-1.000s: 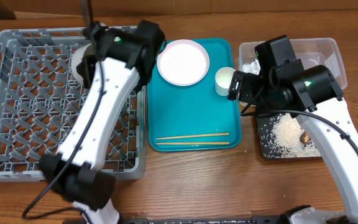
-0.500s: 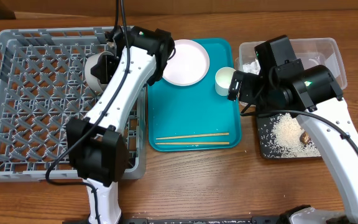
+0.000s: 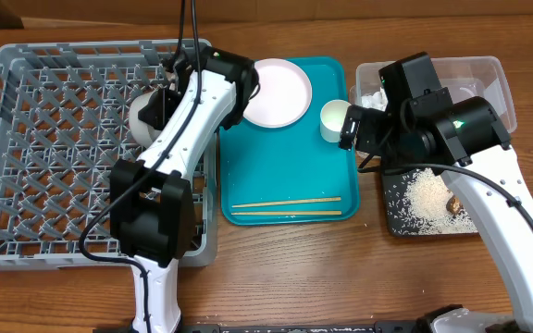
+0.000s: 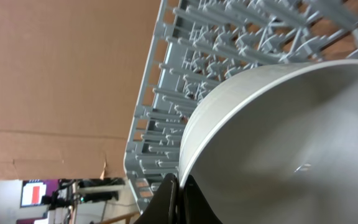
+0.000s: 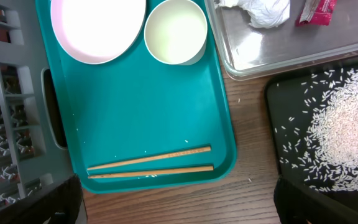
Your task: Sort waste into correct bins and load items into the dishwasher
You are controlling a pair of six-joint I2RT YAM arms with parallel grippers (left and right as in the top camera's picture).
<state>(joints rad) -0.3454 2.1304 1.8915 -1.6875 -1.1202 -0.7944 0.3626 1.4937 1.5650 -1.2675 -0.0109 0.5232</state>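
The pale round bowl (image 4: 278, 143) is showing a smooth, glossy off-white inside and a thin rim, and it is hanging tilted on its edge over the far right part of the grey dish rack (image 3: 44, 157). The left gripper (image 4: 178, 190) is pinching that rim, its fingers closed tight with only the bowl's wall between them. Compared with a second ago, the bowl is sitting further right and a little nearer, and the left arm is lying along the rack's right wall rather than reaching across it. Beside the rack, the teal tray (image 3: 285, 166) is carrying a pale pink plate (image 3: 273, 91), a small white cup (image 3: 333, 120) and two chopsticks (image 3: 287, 206), all unmoved. The right gripper (image 5: 176, 205) is hovering near the cup, fingers spread wide and holding nothing, in the same place as before. Further right, the clear tub (image 3: 493, 69) is holding a crumpled tissue (image 5: 261, 11) and a red wrapper (image 5: 316, 9), and the black tray (image 3: 391, 222) is holding loose rice (image 3: 428, 194)
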